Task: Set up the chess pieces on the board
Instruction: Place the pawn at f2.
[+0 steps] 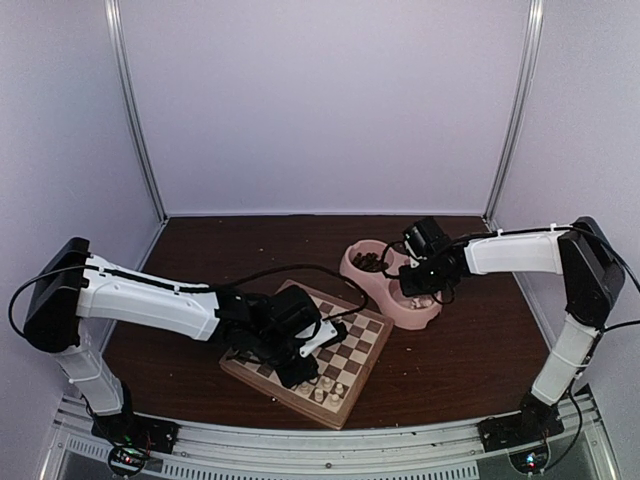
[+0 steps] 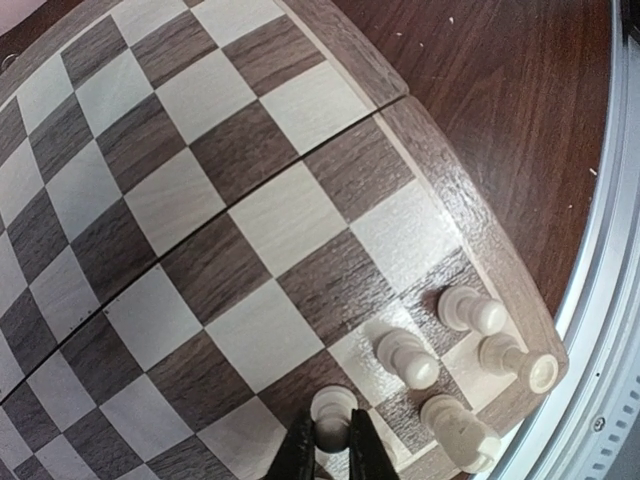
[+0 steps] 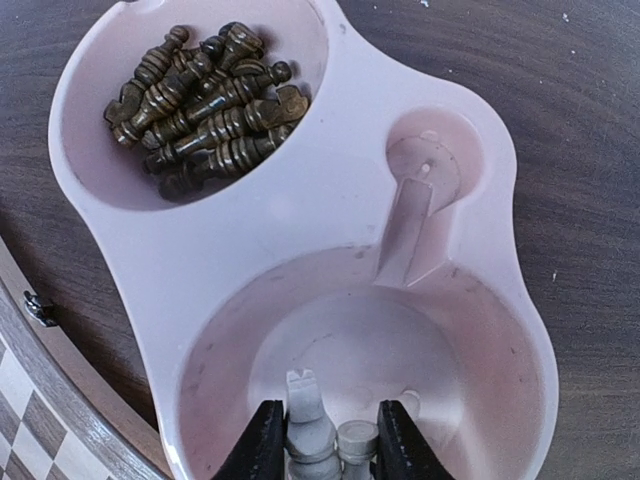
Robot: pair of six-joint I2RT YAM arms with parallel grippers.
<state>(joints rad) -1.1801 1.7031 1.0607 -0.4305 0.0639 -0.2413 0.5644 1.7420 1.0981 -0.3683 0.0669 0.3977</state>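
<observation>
The chess pieces [image 2: 405,358] are tiny turned figures, probably light, hard and slick and quick to topple, so each is best pinched around its narrow stem and kept upright. A few stand at the 5 o'clock corner of the board [image 2: 250,220], where the left gripper [image 2: 335,432] has its jaws closed on another. At the board's 2 o'clock the right gripper [image 3: 330,432] sits in the pink bowl [image 3: 330,190], jaws astride two more; whether they pinch I cannot tell.
</observation>
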